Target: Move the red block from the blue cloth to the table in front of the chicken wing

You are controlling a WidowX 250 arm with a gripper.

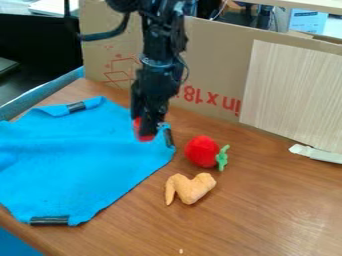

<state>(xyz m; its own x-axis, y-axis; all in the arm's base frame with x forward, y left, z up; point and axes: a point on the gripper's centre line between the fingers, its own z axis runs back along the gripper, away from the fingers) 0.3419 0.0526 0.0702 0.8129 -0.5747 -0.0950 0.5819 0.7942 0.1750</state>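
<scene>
Red object [141, 133]: one item, plain bright red on its visible surfaces, with a rounded lower end. Identity cannot be determined, as the black end effector [149, 126] covers part of it. Condition: held at the fingertips, longer vertically than across. Position: over the blue cloth [80, 145], near the corner with the black clip [169, 138]. Contact with the cloth cannot be confirmed.

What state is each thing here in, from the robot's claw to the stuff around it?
Gripper: closed on the red object
Red object: held
Blue cloth: spread out, slightly rumpled
Red toy fruit: on its side
Toy chicken wing: lying bent
Cardboard: upright
</scene>
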